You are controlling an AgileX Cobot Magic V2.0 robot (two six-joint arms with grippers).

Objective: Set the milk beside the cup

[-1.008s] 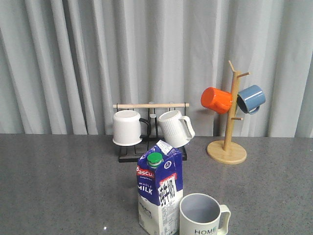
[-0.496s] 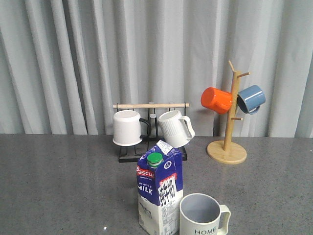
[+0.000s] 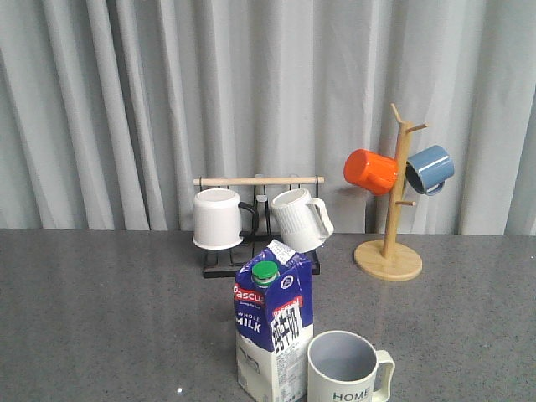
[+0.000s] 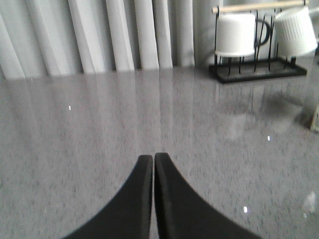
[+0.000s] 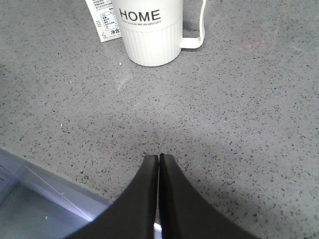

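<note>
Behind the table (image 3: 100, 318) we see a wall of pale grey curtain (image 3: 126, 109) falling in vertical folds across the whole width of the front view. We note that the tabletop is dark grey, finely speckled and glossy enough to carry faint reflections in the left wrist view. At its near edge, about centre, stands the milk (image 3: 274, 331), an upright blue and white carton with a green cap, its red band and barcode turned toward us. Just beside it, on the robot's right, we find the cup (image 3: 345, 370), handle pointing right, its "HOME" lettering partly cut off by the frame (whether carton and cup actually touch we cannot tell). In the right wrist view the same cup (image 5: 152, 30) stands on the speckled surface with a corner of the carton next to it. Farther back, a black wire rack (image 3: 260, 251) with a wooden bar carries a plain white mug (image 3: 218, 218) and a ribbed white mug (image 3: 297, 219). To the right, a wooden mug tree (image 3: 392, 201) holds an orange mug (image 3: 370, 171) and a blue mug (image 3: 430, 169). The left gripper (image 4: 153, 158) hangs over bare tabletop with fingers pressed together, holding nothing. The right gripper (image 5: 159, 158) likewise has its fingers together, well apart from the cup.
</note>
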